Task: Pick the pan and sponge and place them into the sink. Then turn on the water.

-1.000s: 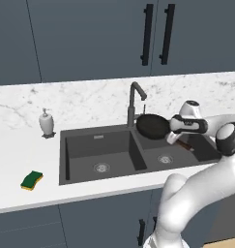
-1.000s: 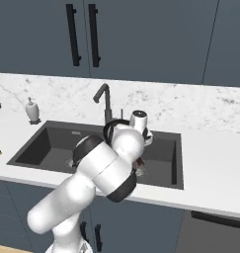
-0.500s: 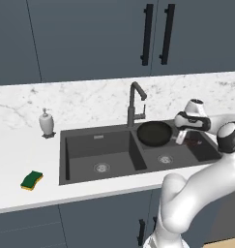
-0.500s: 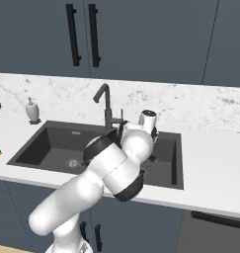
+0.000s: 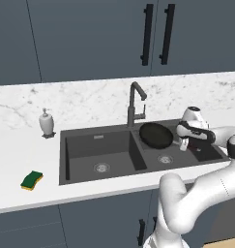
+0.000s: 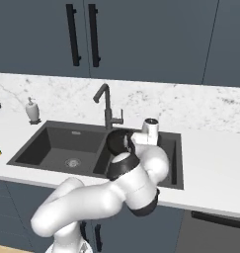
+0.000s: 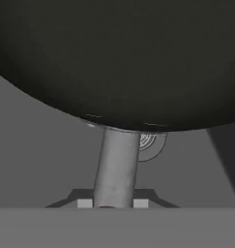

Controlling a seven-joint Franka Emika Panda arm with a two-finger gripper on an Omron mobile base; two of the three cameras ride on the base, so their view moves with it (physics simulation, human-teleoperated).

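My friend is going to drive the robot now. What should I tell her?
Tool: shut on the pan's handle, holding the pan tilted over the right basin of the sink, above its drain.
Sponge: on the counter left of the sink, untouched.
Faucet: no water running.
Done: pan picked up and carried to the sink.
Left: set the pan down and let go, fetch the sponge and put it in the sink, then turn on the water.

We see the pan (image 7: 114, 58) cut off by the top edge, and it hides most of a drain (image 7: 152, 143).
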